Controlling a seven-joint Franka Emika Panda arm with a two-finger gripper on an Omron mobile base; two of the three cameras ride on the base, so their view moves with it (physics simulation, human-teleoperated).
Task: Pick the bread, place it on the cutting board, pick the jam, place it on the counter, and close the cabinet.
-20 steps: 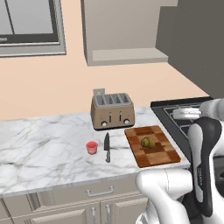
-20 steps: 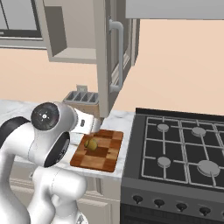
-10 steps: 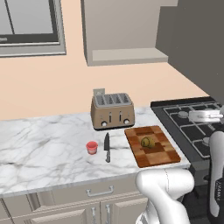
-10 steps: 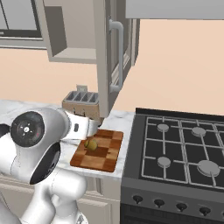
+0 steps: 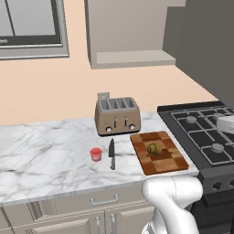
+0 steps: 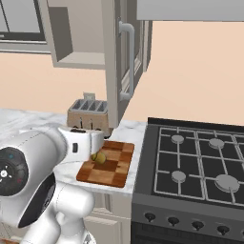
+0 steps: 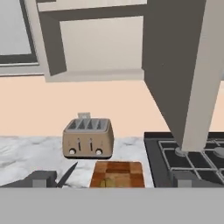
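The bread [image 5: 154, 148] lies on the checkered cutting board [image 5: 164, 162], which sits by the stove; both show again in the right base view, bread [image 6: 98, 157] on cutting board [image 6: 112, 171]. The red jam [image 5: 96, 154] stands on the marble counter [image 5: 45, 155], left of a knife. The cabinet [image 6: 76, 33] is open, its door [image 6: 119, 62] swung out toward me; in the hand view this door [image 7: 188, 74] hangs at the right. My gripper [image 7: 113, 180] is open with nothing between its fingertips [image 7: 43, 178], back from the counter and facing the toaster and the cutting board [image 7: 118, 170].
A beige toaster [image 5: 117, 115] stands at the wall behind the board. A black knife [image 5: 112, 154] lies between jam and board. The gas stove [image 6: 195, 162] adjoins the counter on the right. Beige drawers [image 5: 68, 210] run under the counter. A window [image 5: 32, 27] is at the upper left.
My arm has swung down and back: it has left the right side of the left base view and sunk lower left in the right base view. Bread, jam and door have not moved.
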